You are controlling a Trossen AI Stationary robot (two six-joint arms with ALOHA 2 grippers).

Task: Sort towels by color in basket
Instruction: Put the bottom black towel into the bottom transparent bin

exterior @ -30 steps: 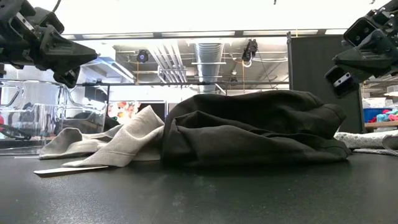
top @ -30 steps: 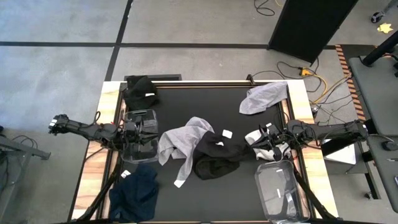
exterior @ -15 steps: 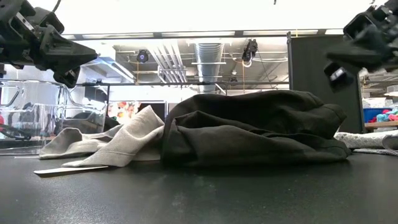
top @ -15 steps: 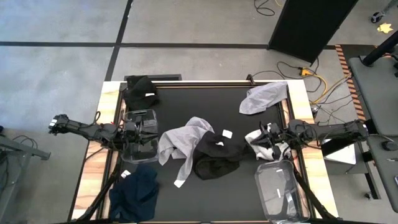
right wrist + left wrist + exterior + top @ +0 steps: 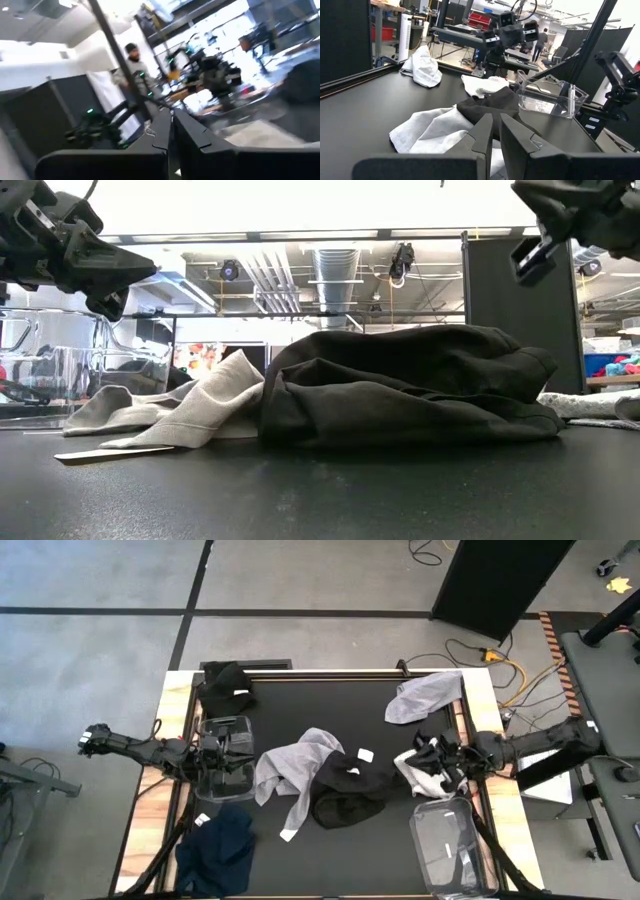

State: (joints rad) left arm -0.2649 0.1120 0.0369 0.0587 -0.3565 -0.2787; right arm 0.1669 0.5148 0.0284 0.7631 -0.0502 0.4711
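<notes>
Towels (image 5: pixel 349 790): 3 dark, 3 light | bins (image 5: pixel 452 846): 2 clear

Right wrist view motion-blurred; white towel (image 5: pixel 418 768) partly hidden beneath right hand (image 5: pixel 430 758).

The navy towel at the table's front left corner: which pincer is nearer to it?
Left. The left pincer sits shut over the clear bin just behind the navy towel. The right pincer is across the table, above a white towel.
</notes>
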